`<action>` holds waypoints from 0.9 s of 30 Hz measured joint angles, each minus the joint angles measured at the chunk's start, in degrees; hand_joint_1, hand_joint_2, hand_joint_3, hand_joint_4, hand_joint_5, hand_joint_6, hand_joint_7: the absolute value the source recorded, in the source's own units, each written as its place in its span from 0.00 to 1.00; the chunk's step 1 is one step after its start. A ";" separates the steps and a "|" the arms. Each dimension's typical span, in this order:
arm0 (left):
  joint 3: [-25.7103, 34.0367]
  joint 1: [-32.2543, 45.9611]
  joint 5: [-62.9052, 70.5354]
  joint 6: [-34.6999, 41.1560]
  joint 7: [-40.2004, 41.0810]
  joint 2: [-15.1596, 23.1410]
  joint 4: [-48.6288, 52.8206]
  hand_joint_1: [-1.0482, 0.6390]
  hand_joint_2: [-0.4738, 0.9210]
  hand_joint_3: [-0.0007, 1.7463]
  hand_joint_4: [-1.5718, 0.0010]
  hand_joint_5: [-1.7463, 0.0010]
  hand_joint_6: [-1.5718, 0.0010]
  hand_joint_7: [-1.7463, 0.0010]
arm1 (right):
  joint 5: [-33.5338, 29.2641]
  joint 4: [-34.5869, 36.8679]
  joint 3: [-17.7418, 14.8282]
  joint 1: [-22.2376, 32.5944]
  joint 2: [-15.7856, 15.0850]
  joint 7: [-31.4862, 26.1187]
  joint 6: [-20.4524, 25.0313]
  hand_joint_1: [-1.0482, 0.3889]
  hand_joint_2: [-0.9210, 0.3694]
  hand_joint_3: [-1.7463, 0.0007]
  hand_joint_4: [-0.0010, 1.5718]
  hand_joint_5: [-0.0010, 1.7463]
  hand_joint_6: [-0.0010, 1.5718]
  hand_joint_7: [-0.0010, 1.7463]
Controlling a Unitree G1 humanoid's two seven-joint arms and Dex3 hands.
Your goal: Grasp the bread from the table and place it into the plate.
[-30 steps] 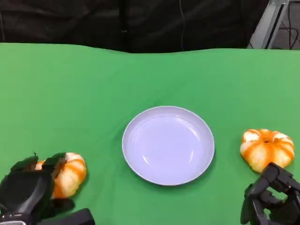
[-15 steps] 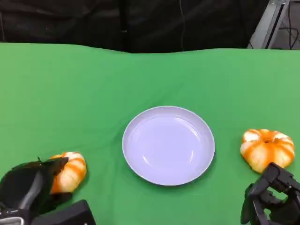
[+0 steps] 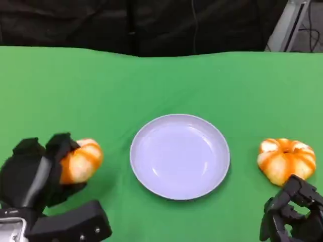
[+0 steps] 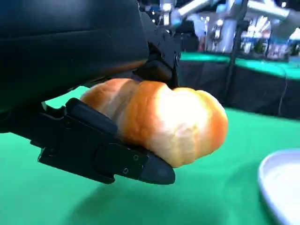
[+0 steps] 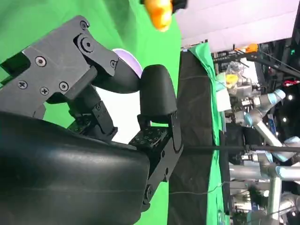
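1. The left hand (image 3: 35, 174) grasps a bread roll (image 3: 81, 160) over the green table (image 3: 161, 80); fingers (image 4: 103, 154) wrap under and over it.
2. Bare cloth lies between that roll and the plate (image 3: 179, 156) rim.
3. A second bread roll (image 3: 286, 160) sits right of the plate, apart from it.
4. The right hand (image 3: 290, 217), fingers curled on nothing, rests just near that roll at the table's near edge.

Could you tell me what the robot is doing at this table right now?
The robot's left hand grips one bread roll and holds it just above the green table, left of the empty plate. A second bread roll lies on the table right of the plate. The right hand waits near it, holding nothing.
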 measured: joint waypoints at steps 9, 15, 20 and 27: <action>-1.37 -0.60 2.39 3.08 -4.30 -3.46 -10.51 0.57 1.00 0.17 0.68 0.01 0.68 0.11 | 0.00 -0.01 0.04 -0.01 0.01 -0.01 -0.01 0.64 0.30 0.28 0.58 1.00 0.49 0.93; -5.57 -6.15 4.06 2.05 -6.05 -6.21 -9.99 0.55 1.00 0.17 0.67 0.02 0.64 0.19 | -0.03 -0.02 0.31 -0.29 0.10 -0.05 -0.14 0.64 0.31 0.28 0.57 1.00 0.49 0.93; -10.81 -13.58 5.58 1.69 -7.39 -10.14 -2.39 0.54 1.00 0.13 0.70 0.00 0.68 0.15 | -0.07 -0.04 0.21 0.08 0.15 -0.51 -0.22 0.64 0.30 0.28 0.58 1.00 0.50 0.93; -14.71 -20.43 6.08 1.53 -8.88 -13.88 7.10 0.55 1.00 0.08 0.72 0.00 0.70 0.13 | -0.28 0.14 0.36 -0.10 0.26 -0.70 -0.53 0.64 0.31 0.27 0.58 1.00 0.49 0.93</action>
